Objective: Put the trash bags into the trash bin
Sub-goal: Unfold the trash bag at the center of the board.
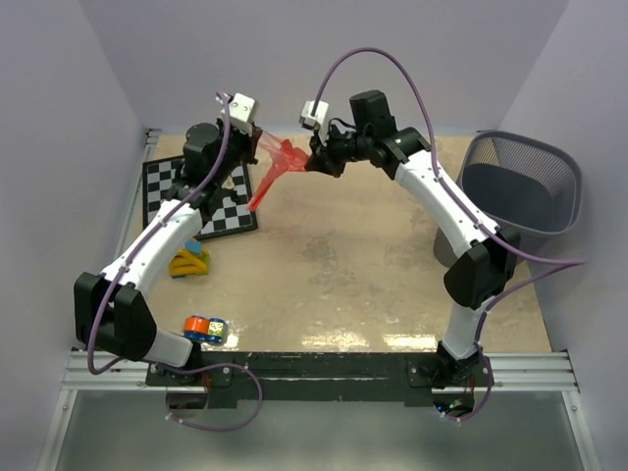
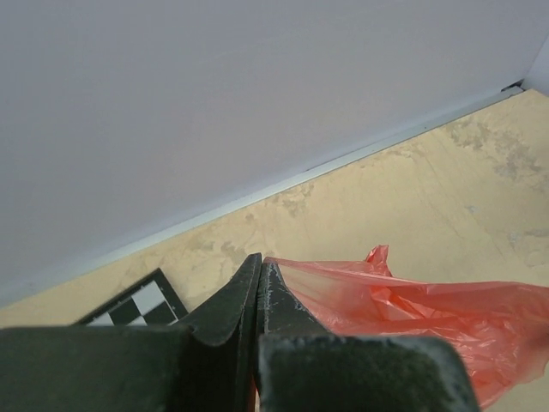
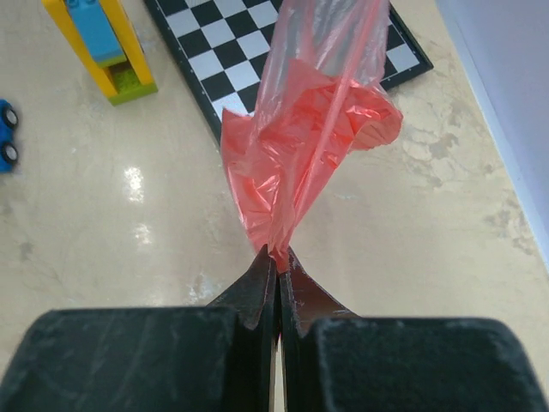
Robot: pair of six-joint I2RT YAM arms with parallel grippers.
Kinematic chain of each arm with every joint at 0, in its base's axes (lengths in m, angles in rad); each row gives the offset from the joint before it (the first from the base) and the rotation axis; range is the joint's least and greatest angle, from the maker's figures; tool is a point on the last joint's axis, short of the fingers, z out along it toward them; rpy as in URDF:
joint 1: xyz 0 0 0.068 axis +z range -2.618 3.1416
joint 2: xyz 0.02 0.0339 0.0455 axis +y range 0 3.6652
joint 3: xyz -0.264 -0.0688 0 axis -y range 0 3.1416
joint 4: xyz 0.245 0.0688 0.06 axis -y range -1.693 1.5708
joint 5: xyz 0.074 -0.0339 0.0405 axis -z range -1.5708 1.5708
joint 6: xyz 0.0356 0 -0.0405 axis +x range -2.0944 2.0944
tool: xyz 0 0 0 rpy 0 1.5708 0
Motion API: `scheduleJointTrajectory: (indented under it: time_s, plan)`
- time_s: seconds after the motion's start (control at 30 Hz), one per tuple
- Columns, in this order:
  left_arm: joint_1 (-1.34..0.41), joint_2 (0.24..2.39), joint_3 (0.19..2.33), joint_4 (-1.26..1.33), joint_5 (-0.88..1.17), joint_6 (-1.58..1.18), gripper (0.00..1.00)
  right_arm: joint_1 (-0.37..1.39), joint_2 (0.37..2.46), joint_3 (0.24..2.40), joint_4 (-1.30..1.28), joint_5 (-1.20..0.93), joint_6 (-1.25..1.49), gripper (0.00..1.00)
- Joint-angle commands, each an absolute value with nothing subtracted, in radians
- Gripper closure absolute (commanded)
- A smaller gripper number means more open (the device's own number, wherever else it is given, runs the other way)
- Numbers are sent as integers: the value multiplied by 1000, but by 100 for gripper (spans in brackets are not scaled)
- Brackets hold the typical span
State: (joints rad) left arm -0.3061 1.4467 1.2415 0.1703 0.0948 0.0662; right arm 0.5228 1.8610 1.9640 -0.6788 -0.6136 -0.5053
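While aloft, trash bag [image 1: 285,159] near wall [image 1: 294,69]

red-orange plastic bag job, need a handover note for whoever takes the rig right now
Left gripper: shut on one end of the thin translucent red-orange plastic bag.
Right gripper: shut on its other end.
Bag hangs stretched between them above the far side of the table; the dark grey wire-mesh bin stands far right, apart.
Done: bag gripped and off the table.
Left: carry it right, drop it into the bin.
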Motion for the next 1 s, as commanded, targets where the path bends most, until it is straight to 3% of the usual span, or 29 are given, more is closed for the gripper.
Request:
scheduleJointTrajectory:
  time_s: [0.0,0.1,0.2,0.4,0.5,0.97]
  plan:
    - [-272,1356,1203,235,-13,-72,100,500,1738,1881,-603,-603,-232,100]
    - [-272,1333,1163,201,222,-109,100,500,1712,1855,-517,-640,-189,100]
    - [-272,1321,1132,167,432,-92,98,506,1698,1870,-502,-650,-360,100]
    - [-270,1299,1219,-61,617,208,46,512,1701,1960,-653,-601,-903,100]
    - [-264,1261,1258,-133,656,334,34,520,1698,1964,-677,-562,-1057,100]
    - [-261,1384,1391,-152,640,190,32,601,1689,1933,-612,-477,-1157,100]
